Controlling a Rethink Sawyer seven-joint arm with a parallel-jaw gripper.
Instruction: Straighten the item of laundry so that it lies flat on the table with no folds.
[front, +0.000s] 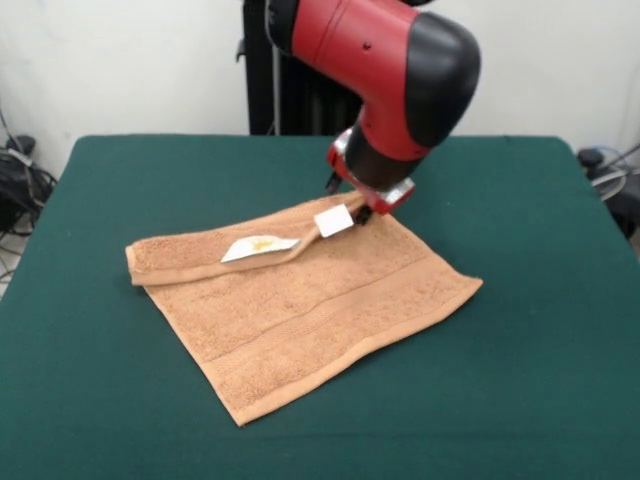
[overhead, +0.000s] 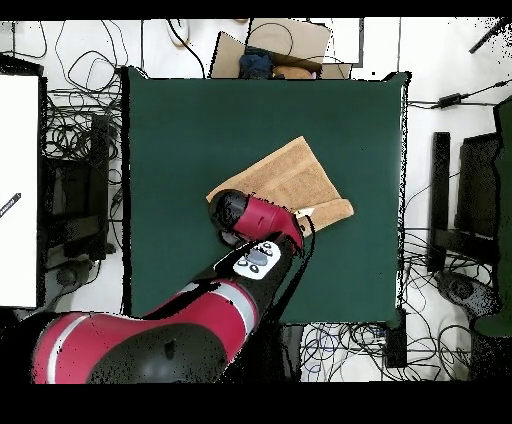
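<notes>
On the dark green tabletop (front: 520, 380), front view: one orange-tan terry towel (front: 310, 310), lying near the middle, turned diamond-wise. Far edge folded over toward the camera in a narrow strip, thickest at the picture's left corner. Two white tags on that strip: one lying flat (front: 258, 247), one raised (front: 334, 221) at the strip's right end. Red and black arm (front: 395, 70) descends from above; pincer (front: 362, 208) sits at the raised end of the fold, beside the tag. Fingertips show under the wrist; they are apart, not clamped on cloth.

Overhead view: towel (overhead: 290, 175) right of the tabletop's (overhead: 180, 130) centre, its near portion covered by the arm (overhead: 255, 215). Pincer not visible beneath it.
</notes>
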